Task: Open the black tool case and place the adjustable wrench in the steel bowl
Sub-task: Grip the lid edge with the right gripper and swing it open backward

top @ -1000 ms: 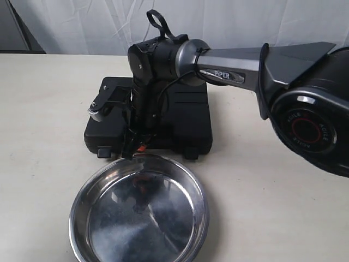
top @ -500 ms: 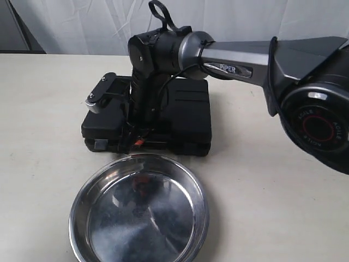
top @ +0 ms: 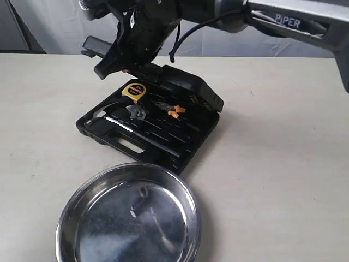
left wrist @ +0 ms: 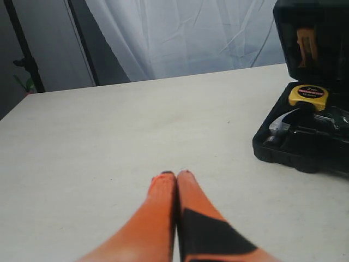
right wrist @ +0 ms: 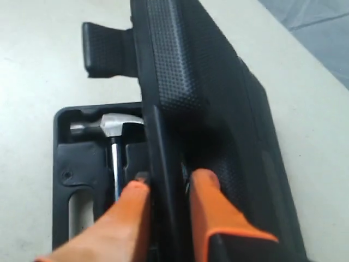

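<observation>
Claws first: your left claw (left wrist: pixel 175 176) is pressed together, empty, over bare table (left wrist: pixel 109 125), apart from the black tool case (top: pixel 188 139). Then your right claw (right wrist: pixel 170 183) pinches the raised lid (top: pixel 188 87) by its edge, so it's busy. The adjustable wrench (top: pixel 136 113) sits in the open case just below that, handle direction hard to read. The steel bowl (top: pixel 103 229) is just near of the case. I'd send the left.

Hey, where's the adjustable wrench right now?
In the exterior view, the small silver-headed adjustable wrench lies in the open black plastic tool case, left of centre, just below the yellow tape measure and left of the orange-handled pliers.
</observation>
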Available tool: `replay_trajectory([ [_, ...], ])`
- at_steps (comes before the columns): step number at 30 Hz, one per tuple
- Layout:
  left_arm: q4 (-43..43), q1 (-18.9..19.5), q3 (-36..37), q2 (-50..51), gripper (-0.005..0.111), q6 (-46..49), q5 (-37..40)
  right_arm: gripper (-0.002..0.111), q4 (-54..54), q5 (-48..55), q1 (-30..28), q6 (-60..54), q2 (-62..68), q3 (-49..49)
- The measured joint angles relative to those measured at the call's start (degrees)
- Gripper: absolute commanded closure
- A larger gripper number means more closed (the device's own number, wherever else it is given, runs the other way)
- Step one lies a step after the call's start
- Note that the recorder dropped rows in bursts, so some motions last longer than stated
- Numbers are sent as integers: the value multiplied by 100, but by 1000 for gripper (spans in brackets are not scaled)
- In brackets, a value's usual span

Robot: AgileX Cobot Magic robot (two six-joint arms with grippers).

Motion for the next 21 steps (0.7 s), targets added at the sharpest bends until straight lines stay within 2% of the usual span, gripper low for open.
replay_trajectory([
  [7, 0, 0, 0, 0, 106, 0, 0, 109, -198, -244, -636, 115, -130, -55],
  [17, 0, 0, 0, 0, 106, 0, 0, 108, -1322, -166, -1455, 276, -178, -66],
  [19, 0, 0, 0, 0, 106, 0, 0, 103, -1489, -99, -1543, 317, -178, -66],
  [21, 0, 0, 0, 0, 106, 0, 0, 92, -1588, -33, -1619, 347, -189, -74],
])
